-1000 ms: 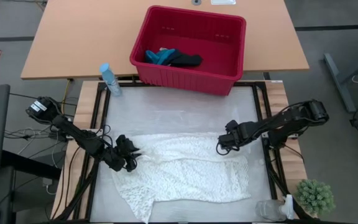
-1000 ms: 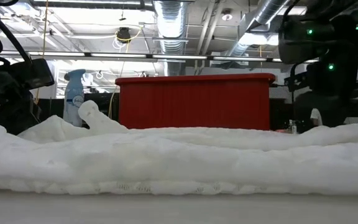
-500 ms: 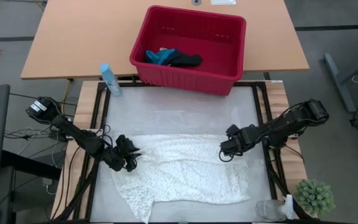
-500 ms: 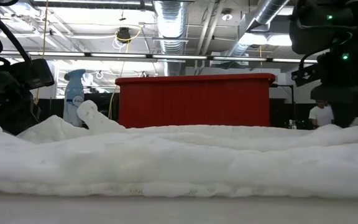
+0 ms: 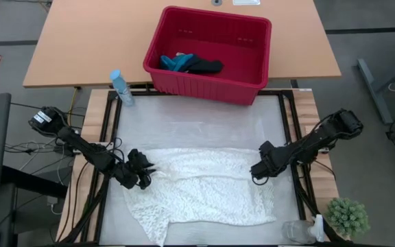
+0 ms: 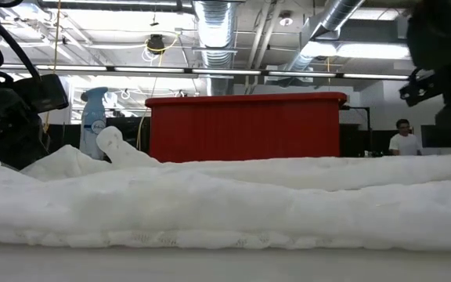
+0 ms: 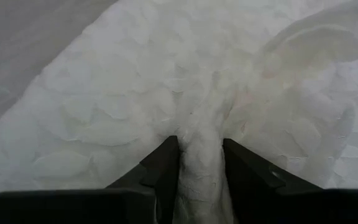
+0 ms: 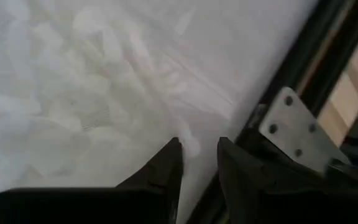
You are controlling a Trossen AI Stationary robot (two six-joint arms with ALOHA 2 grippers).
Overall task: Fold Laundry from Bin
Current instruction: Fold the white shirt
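From above, the white lacy cloth (image 5: 201, 189) lay spread on the worktop (image 5: 197, 123), the red bin (image 5: 209, 51) behind it holding the teal piece (image 5: 176, 62) and the dark piece (image 5: 204, 66). The left gripper (image 5: 145, 175) sat at the cloth's left edge, the right gripper (image 5: 258, 171) at its right edge. At table height, the cloth (image 6: 225, 204) filled the foreground before the bin (image 6: 245, 128). The left wrist view showed 2 fingers (image 7: 160, 168) pinching a ridge of cloth (image 7: 202, 155). In the right wrist view, fingers (image 8: 166, 163) stood apart, gripping nothing, over the cloth edge (image 8: 73, 93).

Left claw (image 5: 145, 173) pinched low; right claw (image 5: 256, 175) parted, both arms stretched inward.
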